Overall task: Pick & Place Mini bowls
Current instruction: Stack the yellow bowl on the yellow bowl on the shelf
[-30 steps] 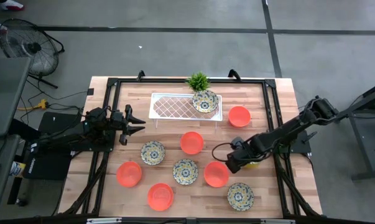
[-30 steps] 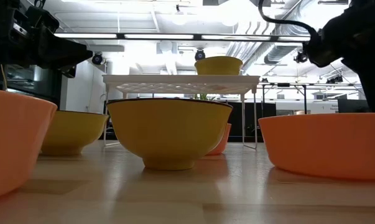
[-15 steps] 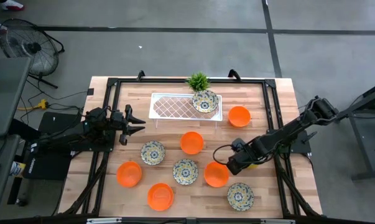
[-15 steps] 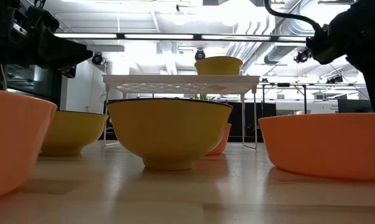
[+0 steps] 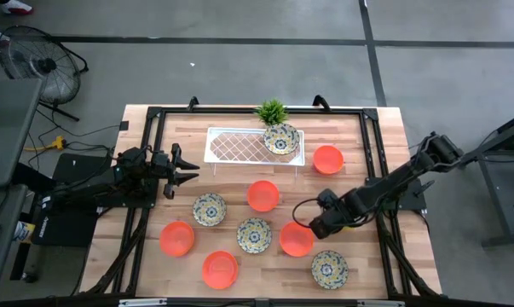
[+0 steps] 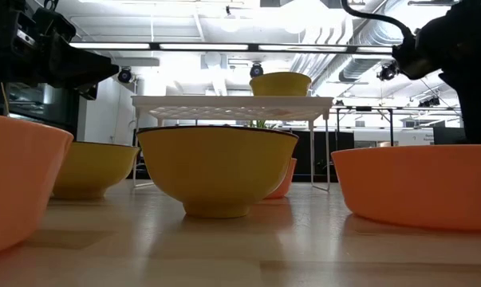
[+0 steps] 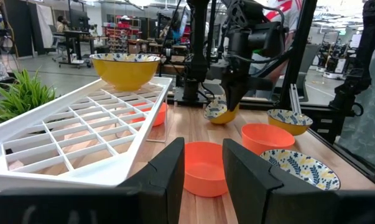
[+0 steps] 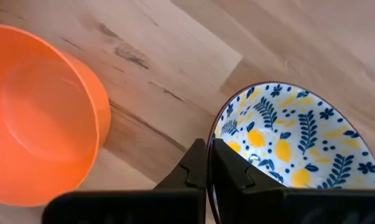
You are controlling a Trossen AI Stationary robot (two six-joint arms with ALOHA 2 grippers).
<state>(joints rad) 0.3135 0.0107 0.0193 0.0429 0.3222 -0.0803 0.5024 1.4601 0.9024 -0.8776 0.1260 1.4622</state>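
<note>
High view: the right gripper (image 5: 318, 223) sits low, just beside an orange bowl (image 5: 296, 240), and the left gripper (image 5: 181, 170) waits with its fingers spread by the white tray (image 5: 239, 145). Right wrist view: the right fingers (image 8: 199, 163) pinch the rim of a patterned bowl (image 8: 296, 138), with the orange bowl (image 8: 35, 115) near.

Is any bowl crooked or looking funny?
Yes. One flowery bowl hangs tilted in the right hand, pinched by its rim, next to an orange bowl. The left hand waits open by the tray.

Five orange bowls (image 5: 263, 195), five floral bowls (image 5: 210, 209)
</note>
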